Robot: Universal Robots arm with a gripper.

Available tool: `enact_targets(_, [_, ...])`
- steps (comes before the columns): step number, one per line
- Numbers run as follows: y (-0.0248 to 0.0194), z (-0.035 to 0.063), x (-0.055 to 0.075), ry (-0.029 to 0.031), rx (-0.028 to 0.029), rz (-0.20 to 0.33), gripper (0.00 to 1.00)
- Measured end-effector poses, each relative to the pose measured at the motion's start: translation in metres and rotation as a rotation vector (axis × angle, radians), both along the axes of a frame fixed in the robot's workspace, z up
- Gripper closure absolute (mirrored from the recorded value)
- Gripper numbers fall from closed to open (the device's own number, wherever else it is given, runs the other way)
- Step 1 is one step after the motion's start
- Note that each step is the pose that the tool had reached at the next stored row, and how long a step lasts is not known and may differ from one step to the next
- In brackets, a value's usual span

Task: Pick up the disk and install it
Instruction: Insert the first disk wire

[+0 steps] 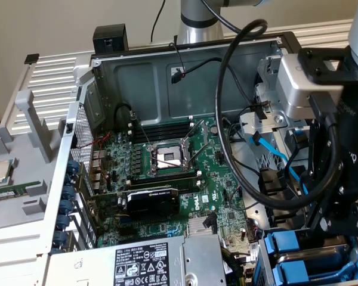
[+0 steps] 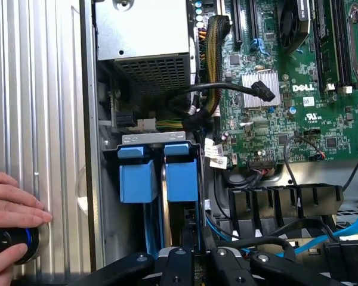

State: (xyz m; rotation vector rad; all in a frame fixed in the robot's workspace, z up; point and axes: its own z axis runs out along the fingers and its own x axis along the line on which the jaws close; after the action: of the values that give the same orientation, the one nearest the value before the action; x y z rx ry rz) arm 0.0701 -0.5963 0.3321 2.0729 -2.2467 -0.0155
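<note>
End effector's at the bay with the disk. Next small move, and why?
Probably ease the disk slightly deeper into the bay, straight along its slot, grip kept. The end effector looks shut on the disk, which already lies lined up inside the bay, but I can't tell whether it is seated. Black cables lie close by, so go slow.

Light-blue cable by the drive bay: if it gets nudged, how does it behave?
Probably floppy: the light-blue cable hangs in a loose curve, so it should bend aside rather than resist. Likely light, since it looks thin. It may snag rather than move freely, as black cables cross over it in the wrist view.
</note>
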Motion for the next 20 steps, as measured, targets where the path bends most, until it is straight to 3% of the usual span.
enact_targets(20, [0.0000, -0.0006, -0.0001, -0.0006, -0.0037, 0.000, 0.83])
